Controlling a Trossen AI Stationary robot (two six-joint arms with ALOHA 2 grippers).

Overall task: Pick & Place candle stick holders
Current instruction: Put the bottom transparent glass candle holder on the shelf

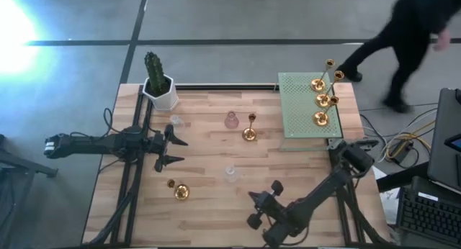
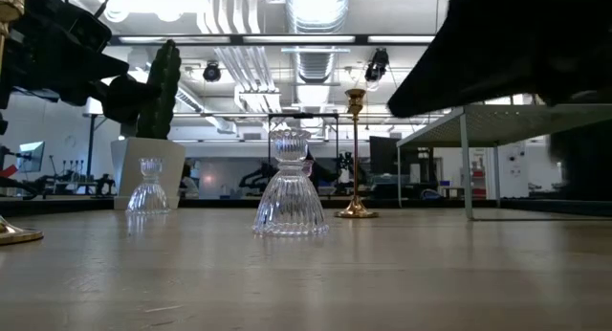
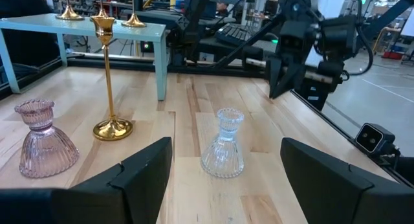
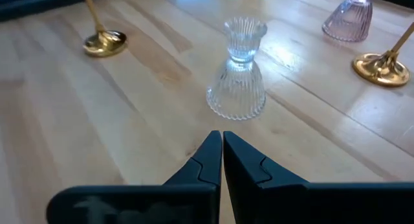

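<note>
We see the left gripper (image 3: 223,179), jaws wide and empty, facing the clear glass holder (image 3: 224,144) mid-desk (image 1: 216,206); the right gripper (image 4: 222,160) moves with jaws closed. We judge this the approach; next, advance and close around the glass.

Near the cactus pot (image 1: 160,91), a small clear glass holder (image 1: 176,121) is faint but visible from above. In the right wrist view, 2 gold holders lose their cups past the edge.
</note>
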